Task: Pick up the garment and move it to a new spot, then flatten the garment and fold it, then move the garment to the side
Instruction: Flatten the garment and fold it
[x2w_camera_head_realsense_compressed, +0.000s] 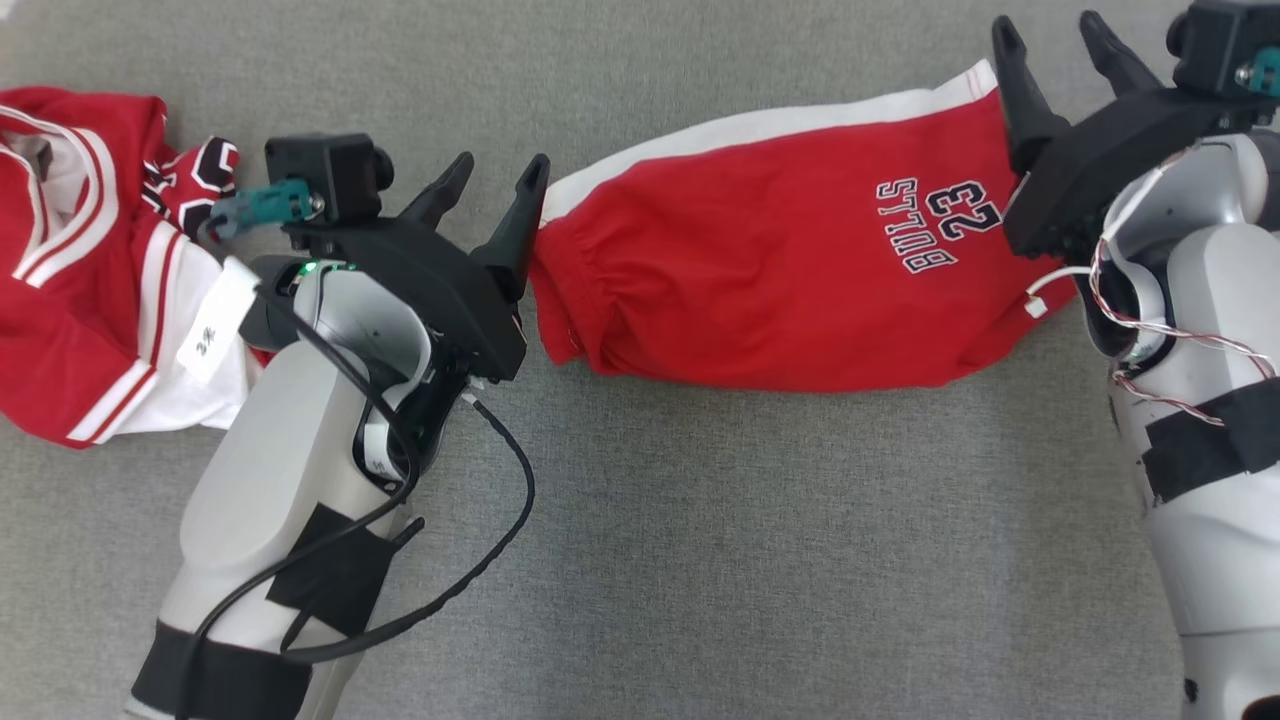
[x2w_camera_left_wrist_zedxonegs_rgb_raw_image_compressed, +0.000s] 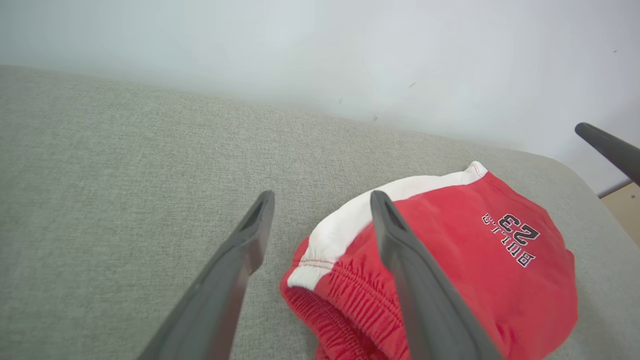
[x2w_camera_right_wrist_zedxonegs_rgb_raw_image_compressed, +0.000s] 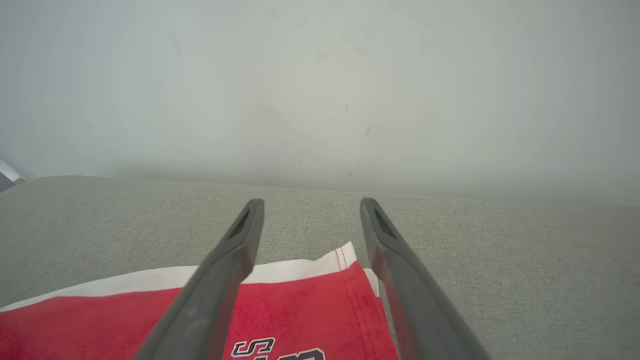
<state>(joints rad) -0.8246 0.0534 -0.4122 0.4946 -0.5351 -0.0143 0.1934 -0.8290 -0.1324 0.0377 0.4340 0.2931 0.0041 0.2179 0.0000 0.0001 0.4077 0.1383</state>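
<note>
Between the two grippers, on the grey woven fabric surface, lie the folded red shorts with a white side stripe. Their waistband is just beside the left gripper, whose fingers are spread and empty. The right gripper, equally spread, hangs over the hem corner. Outside the left gripper lies a crumpled red-and-white jersey.
</note>
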